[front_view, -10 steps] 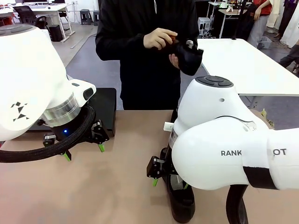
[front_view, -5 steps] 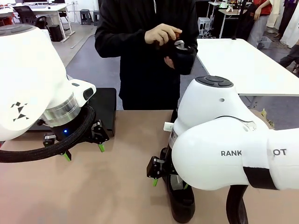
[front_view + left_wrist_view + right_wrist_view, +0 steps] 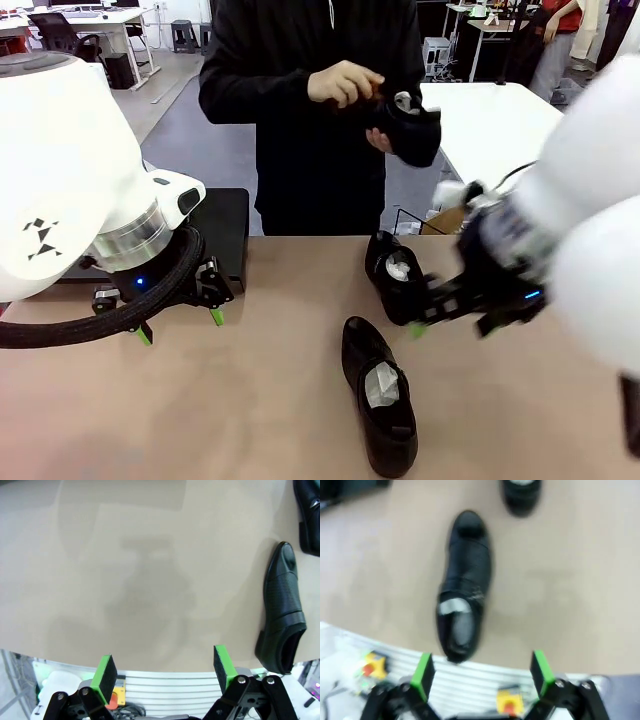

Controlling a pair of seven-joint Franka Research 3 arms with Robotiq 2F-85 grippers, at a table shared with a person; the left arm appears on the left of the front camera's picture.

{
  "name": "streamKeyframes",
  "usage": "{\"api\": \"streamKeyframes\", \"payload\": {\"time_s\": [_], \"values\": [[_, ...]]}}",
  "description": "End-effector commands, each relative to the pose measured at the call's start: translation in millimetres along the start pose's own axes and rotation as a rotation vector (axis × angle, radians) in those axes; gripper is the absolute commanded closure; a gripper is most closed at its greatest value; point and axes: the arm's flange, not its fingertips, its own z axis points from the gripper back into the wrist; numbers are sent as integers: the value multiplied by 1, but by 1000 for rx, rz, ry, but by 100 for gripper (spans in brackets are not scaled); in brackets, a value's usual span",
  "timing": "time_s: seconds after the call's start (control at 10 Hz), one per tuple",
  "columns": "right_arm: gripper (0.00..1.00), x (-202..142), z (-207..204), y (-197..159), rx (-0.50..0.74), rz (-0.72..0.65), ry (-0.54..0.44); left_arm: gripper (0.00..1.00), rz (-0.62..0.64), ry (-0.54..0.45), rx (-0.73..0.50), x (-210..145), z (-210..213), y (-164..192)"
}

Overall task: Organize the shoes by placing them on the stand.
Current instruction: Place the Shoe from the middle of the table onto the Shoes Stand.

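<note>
Near table edge, one black dress shoe (image 3: 380,395) lies flat, heel right at the rim, toe pointing away, paper stuffing showing. Bare tabletop (image 3: 250,420) runs along its left. Left gripper (image 3: 181,326) hangs over that open stretch, jaws wide, nothing between them. Right gripper (image 3: 450,308) is blurred, just beside a second shoe (image 3: 393,272) further back, jaws wide and empty. Stand (image 3: 228,228) sits at the far-left table edge, partly behind the left arm. Person's hand (image 3: 345,82) holds a third shoe (image 3: 412,128) above the far edge.
</note>
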Motion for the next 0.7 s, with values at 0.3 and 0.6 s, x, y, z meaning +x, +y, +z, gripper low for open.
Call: {"api": "streamKeyframes", "payload": {"time_s": [0.3,0.6], "values": [[0,0,0,0,0,0,0,0,-14,1,9,2,2,1],[0,15,15,-50,-118,19,-34,0,-14,1,9,2,2,1]]}}
